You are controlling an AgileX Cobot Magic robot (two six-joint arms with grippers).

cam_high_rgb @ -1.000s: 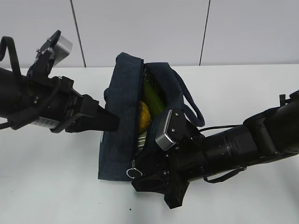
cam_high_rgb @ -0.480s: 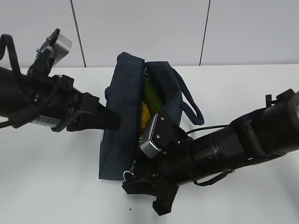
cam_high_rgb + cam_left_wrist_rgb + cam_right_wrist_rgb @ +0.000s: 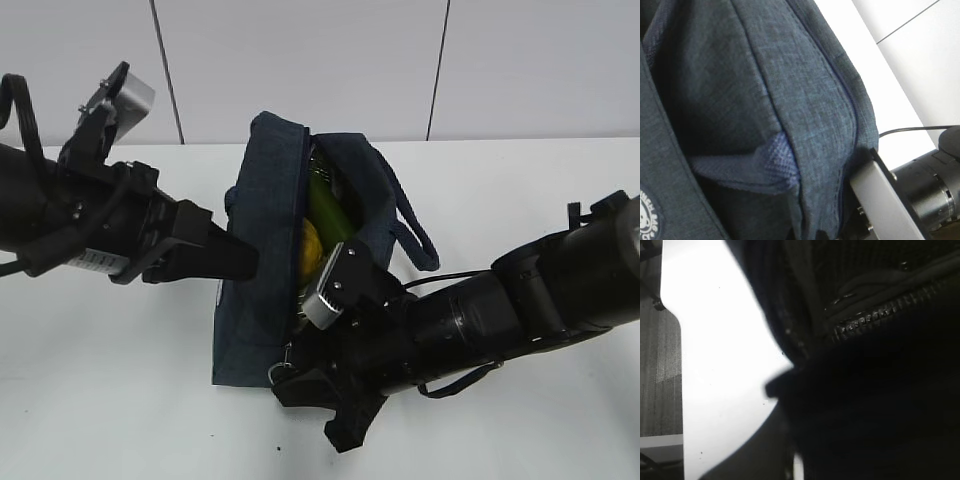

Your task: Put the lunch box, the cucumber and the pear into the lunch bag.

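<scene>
Bag loaded, zipper mouth open along its long axis, right arm at the near end

The lunch bag (image 3: 262,262) lies on the worktop (image 3: 520,200) with its long axis running 12 to 6 o'clock; the cucumber (image 3: 324,208) and the pear (image 3: 311,247) show in the open slit, the lunch box not discernible. The right gripper (image 3: 300,375) sits at the bag's 6 o'clock end beside the metal ring pull (image 3: 281,373), nearer the zipper's start than the left gripper (image 3: 240,262), which presses the bag's 9 o'clock flank. Both grippers are shut; I cannot tell whether either holds anything.
</scene>
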